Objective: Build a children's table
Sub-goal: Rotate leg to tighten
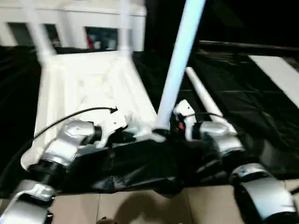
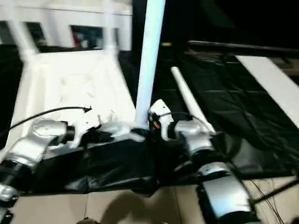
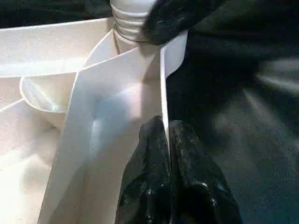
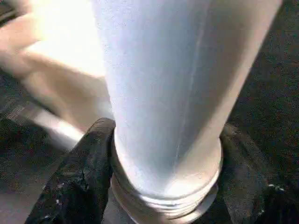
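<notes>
Left claw (image 3: 166, 154): fingers pressed together, pinching thin edge wall of tabletop (image 1: 88, 88) at near corner. Right claw (image 4: 163, 186): fingers either side of upright leg (image 1: 180, 60) at its threaded base, gripping it over near corner socket. Tabletop: white, underside up, ribbed, lying on black sheet (image 1: 243, 116). Spare leg (image 1: 205, 100): flat on sheet, just right of upright one. Far corners: two legs standing. Beyond: white cabinet (image 1: 93, 23).
</notes>
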### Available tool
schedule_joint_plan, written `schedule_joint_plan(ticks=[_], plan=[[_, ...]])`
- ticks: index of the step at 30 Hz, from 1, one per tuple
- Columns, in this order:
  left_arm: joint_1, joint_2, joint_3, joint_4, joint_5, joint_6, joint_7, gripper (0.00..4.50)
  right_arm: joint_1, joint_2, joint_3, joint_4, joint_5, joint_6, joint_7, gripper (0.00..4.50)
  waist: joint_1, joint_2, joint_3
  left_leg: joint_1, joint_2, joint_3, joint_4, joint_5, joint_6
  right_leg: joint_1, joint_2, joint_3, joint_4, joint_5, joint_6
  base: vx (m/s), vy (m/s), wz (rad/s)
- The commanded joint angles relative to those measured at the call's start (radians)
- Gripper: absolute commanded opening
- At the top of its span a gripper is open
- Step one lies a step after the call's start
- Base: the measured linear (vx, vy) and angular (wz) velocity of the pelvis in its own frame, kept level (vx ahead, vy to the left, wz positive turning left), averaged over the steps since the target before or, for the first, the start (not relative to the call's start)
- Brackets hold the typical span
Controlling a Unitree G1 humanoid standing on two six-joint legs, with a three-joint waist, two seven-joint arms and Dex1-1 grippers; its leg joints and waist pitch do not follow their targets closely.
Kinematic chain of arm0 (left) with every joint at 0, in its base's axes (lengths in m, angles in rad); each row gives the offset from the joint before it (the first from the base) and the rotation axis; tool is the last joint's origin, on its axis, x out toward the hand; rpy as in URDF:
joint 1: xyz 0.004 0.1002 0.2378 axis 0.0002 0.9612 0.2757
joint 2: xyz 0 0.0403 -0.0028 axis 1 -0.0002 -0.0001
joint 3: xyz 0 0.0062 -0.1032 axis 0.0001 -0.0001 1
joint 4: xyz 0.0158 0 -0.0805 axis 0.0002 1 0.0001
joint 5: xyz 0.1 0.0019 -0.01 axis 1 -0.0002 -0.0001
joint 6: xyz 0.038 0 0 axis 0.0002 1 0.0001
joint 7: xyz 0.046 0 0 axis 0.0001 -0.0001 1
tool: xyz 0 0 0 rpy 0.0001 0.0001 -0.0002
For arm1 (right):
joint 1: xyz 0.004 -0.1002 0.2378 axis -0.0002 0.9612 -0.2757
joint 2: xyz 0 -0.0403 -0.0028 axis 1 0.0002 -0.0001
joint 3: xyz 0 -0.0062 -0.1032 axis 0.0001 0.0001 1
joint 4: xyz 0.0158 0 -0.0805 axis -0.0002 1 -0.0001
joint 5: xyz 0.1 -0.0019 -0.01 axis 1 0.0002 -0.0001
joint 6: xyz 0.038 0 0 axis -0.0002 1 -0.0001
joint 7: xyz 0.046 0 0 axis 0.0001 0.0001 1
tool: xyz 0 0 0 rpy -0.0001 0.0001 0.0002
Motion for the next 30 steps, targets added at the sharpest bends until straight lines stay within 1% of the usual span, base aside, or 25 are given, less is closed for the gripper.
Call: schedule_joint_plan(ticks=[1, 2, 3, 4, 5, 6, 8, 9, 10, 12, 13, 14, 16, 17, 18, 19, 20, 21, 23, 24, 25, 26, 27, 28, 30], plan=[[0.002, -0.029, -0.001, 0.034, 0.000, 0.017, 0.052, 0.00, 0.000, -0.014, -0.043, 0.057, 0.010, 0.043, -0.162, 2.67, -0.004, 0.013, -0.054, 0.019, -0.001, 0.000, -0.066, -0.432, -0.040, 0.027, -0.054, 0.032, -0.096, -0.484, -0.143, 0.000, 0.000, 0.00], [-0.029, -0.075, 0.017, 0.083, 0.012, 0.049, 0.153, 0.00, -0.014, 0.020, -0.073, 0.075, 0.026, 0.048, -0.279, 2.67, -0.005, 0.010, -0.056, 0.019, -0.001, 0.000, -0.066, -0.436, -0.038, 0.029, -0.052, 0.031, -0.096, -0.491, -0.138, 0.000, 0.000, 0.00], [-0.051, -0.103, 0.031, 0.116, 0.018, 0.061, 0.219, 0.00, -0.024, 0.042, -0.086, 0.084, 0.035, 0.047, -0.333, 2.67, -0.004, 0.014, -0.057, 0.026, -0.002, 0.002, -0.063, -0.439, -0.039, 0.022, -0.051, 0.033, -0.100, -0.491, -0.134, 0.000, 0.000, 0.00], [-0.077, -0.137, 0.045, 0.154, 0.025, 0.076, 0.297, 0.00, -0.035, 0.068, -0.098, 0.094, 0.042, 0.046, -0.395, 2.67, -0.004, 0.014, -0.055, 0.029, -0.005, 0.005, -0.060, -0.445, -0.036, 0.015, -0.048, 0.033, -0.104, -0.498, -0.130, 0.000, 0.000, 0.00], [-0.112, -0.180, 0.060, 0.204, 0.036, 0.085, 0.400, 0.00, -0.051, 0.104, -0.098, 0.104, 0.036, 0.041, -0.464, 2.67, 0.000, 0.013, -0.056, 0.039, -0.005, 0.005, -0.058, -0.463, -0.042, 0.007, -0.046, 0.031, -0.106, -0.507, -0.127, 0.000, 0.000, 0.00], [-0.112, -0.180, 0.060, 0.204, 0.036, 0.085, 0.401, 0.00, -0.051, 0.105, -0.098, 0.104, 0.036, 0.041, -0.465, 2.67, 0.000, 0.012, -0.056, 0.041, -0.006, 0.006, -0.056, -0.472, -0.040, 0.005, -0.044, 0.029, -0.107, -0.514, -0.122, 0.000, 0.000, 0.00], [-0.124, -0.196, 0.059, 0.219, 0.043, 0.084, 0.429, 0.00, -0.059, 0.121, -0.086, 0.105, 0.023, 0.035, -0.483, 2.67, 0.005, 0.006, -0.058, 0.025, -0.008, 0.005, -0.059, -0.452, -0.023, 0.018, -0.047, 0.027, -0.106, -0.494, -0.111, 0.000, 0.000, 0.00], [-0.125, -0.198, 0.058, 0.220, 0.044, 0.085, 0.430, 0.00, -0.060, 0.124, -0.085, 0.105, 0.021, 0.034, -0.485, 2.67, 0.007, 0.005, -0.061, 0.015, -0.007, 0.004, -0.063, -0.418, -0.014, 0.026, -0.050, 0.026, -0.102, -0.473, -0.101, 0.000, 0.000, 0.00], [-0.125, -0.198, 0.058, 0.220, 0.044, 0.085, 0.430, 0.00, -0.060, 0.124, -0.085, 0.105, 0.021, 0.034, -0.485, 2.67, 0.007, 0.006, -0.063, 0.012, -0.006, 0.004, -0.064, -0.403, -0.009, 0.027, -0.051, 0.027, -0.098, -0.443, -0.103, 0.000, 0.000, 0.00], [-0.118, -0.201, 0.031, 0.203, 0.057, 0.070, 0.386, 0.00, -0.074, 0.147, -0.089, 0.100, 0.029, 0.003, -0.445, 2.67, 0.005, 0.010, -0.063, 0.008, -0.005, 0.004, -0.065, -0.391, -0.008, 0.028, -0.050, 0.028, -0.094, -0.401, -0.114, 0.000, 0.000, 0.00], [-0.118, -0.201, 0.031, 0.203, 0.057, 0.070, 0.386, 0.00, -0.074, 0.147, -0.089, 0.100, 0.029, 0.003, -0.445, 3.02, 0.005, 0.009, -0.064, 0.008, -0.005, 0.005, -0.065, -0.391, -0.006, 0.029, -0.050, 0.028, -0.093, -0.390, -0.117, 0.000, 0.000, 0.00], [-0.115, -0.201, 0.024, 0.199, 0.065, 0.060, 0.374, 0.00, -0.077, 0.152, -0.096, 0.097, 0.034, -0.006, -0.425, 3.02, 0.005, 0.009, -0.064, 0.008, -0.005, 0.006, -0.064, -0.388, -0.003, 0.029, -0.050, 0.029, -0.091, -0.376, -0.125, 0.000, 0.000, 0.00], [-0.102, -0.191, 0.015, 0.186, 0.071, 0.050, 0.342, 0.00, -0.072, 0.146, -0.106, 0.077, 0.048, -0.033, -0.357, 3.37, 0.005, 0.007, -0.065, 0.004, -0.005, 0.007, -0.064, -0.377, 0.003, 0.034, -0.052, 0.029, -0.090, -0.369, -0.128, 0.000, 0.000, 0.00], [-0.101, -0.188, 0.013, 0.185, 0.072, 0.050, 0.338, 0.00, -0.072, 0.141, -0.107, 0.073, 0.047, -0.039, -0.346, 3.39, 0.003, 0.003, -0.065, 0.000, -0.006, 0.007, -0.065, -0.375, 0.008, 0.036, -0.051, 0.028, -0.091, -0.369, -0.126, 0.000, 0.000, 0.00], [-0.095, -0.179, 0.007, 0.180, 0.071, 0.035, 0.315, 0.00, -0.071, 0.127, -0.104, 0.064, 0.045, -0.050, -0.321, 3.60, -0.001, -0.001, -0.064, -0.008, -0.005, 0.004, -0.067, -0.358, 0.010, 0.042, -0.055, 0.026, -0.088, -0.377, -0.119, 0.000, 0.000, 0.00], [-0.088, -0.171, 0.002, 0.172, 0.066, 0.017, 0.289, 0.00, -0.069, 0.115, -0.099, 0.055, 0.041, -0.058, -0.298, 3.60, -0.001, 0.002, -0.064, -0.011, -0.004, 0.001, -0.068, -0.350, 0.009, 0.046, -0.056, 0.024, -0.088, -0.378, -0.118, 0.000, 0.000, 0.00], [-0.081, -0.163, 0.000, 0.163, 0.059, 0.005, 0.261, 0.00, -0.068, 0.101, -0.093, 0.046, 0.038, -0.061, -0.270, 3.79, -0.002, 0.002, -0.065, -0.012, -0.004, 0.002, -0.069, -0.342, 0.008, 0.046, -0.056, 0.024, -0.088, -0.373, -0.118, 0.000, 0.000, 0.00], [-0.073, -0.154, -0.002, 0.155, 0.052, -0.006, 0.236, 0.00, -0.067, 0.083, -0.083, 0.032, 0.036, -0.054, -0.223, 3.83, -0.001, 0.001, -0.064, -0.006, -0.002, 0.006, -0.066, -0.341, 0.012, 0.041, -0.054, 0.025, -0.088, -0.363, -0.128, 0.000, 0.000, 0.00], [-0.063, -0.142, -0.008, 0.143, 0.047, -0.033, 0.203, 0.00, -0.064, 0.067, -0.069, 0.017, 0.033, -0.043, -0.173, 3.98, 0.001, 0.002, -0.065, 0.001, -0.002, 0.007, -0.063, -0.338, 0.018, 0.040, -0.055, 0.027, -0.088, -0.348, -0.141, 0.000, 0.000, 0.00], [-0.048, -0.126, -0.012, 0.124, 0.040, -0.037, 0.166, 0.00, -0.052, 0.039, -0.039, -0.012, 0.022, -0.033, -0.095, 3.98, 0.004, 0.003, -0.065, -0.003, 0.000, 0.008, -0.064, -0.310, 0.025, 0.044, -0.053, 0.028, -0.081, -0.295, -0.160, 0.000, 0.000, 0.00], [-0.043, -0.119, -0.015, 0.116, 0.037, -0.043, 0.150, 0.00, -0.047, 0.030, -0.029, -0.022, 0.019, -0.031, -0.070, 3.98, 0.004, 0.003, -0.065, -0.003, 0.000, 0.008, -0.064, -0.310, 0.025, 0.044, -0.053, 0.028, -0.081, -0.295, -0.160, 0.000, 0.000, 0.00], [-0.029, -0.102, -0.021, 0.096, 0.029, -0.061, 0.107, 0.00, -0.033, 0.006, -0.002, -0.046, 0.008, -0.027, -0.003, 3.98, 0.007, 0.003, -0.065, -0.003, 0.001, 0.010, -0.062, -0.298, 0.035, 0.044, -0.053, 0.029, -0.078, -0.260, -0.177, 0.000, 0.000, 0.00], [-0.016, -0.086, -0.028, 0.077, 0.021, -0.076, 0.066, 0.00, -0.020, -0.016, 0.023, -0.069, -0.002, -0.025, 0.056, 3.98, 0.008, 0.004, -0.067, 0.001, 0.001, 0.012, -0.061, -0.293, 0.037, 0.043, -0.052, 0.029, -0.076, -0.245, -0.189, 0.000, 0.000, 0.00], [-0.001, -0.063, -0.033, 0.046, 0.009, -0.080, 0.020, 0.00, 0.000, -0.045, 0.048, -0.096, -0.012, -0.029, 0.132, 3.98, 0.010, 0.006, -0.067, 0.001, 0.002, 0.010, -0.061, -0.291, 0.039, 0.045, -0.052, 0.028, -0.074, -0.238, -0.188, 0.000, 0.000, 0.00], [0.025, -0.012, -0.043, -0.015, -0.022, -0.075, -0.082, 0.00, 0.027, -0.090, 0.074, -0.137, -0.014, -0.031, 0.237, 3.98, 0.013, 0.004, -0.068, 0.001, 0.004, 0.013, -0.059, -0.272, 0.045, 0.046, -0.051, 0.029, -0.069, -0.197, -0.205, 0.000, 0.000, 0.00]])
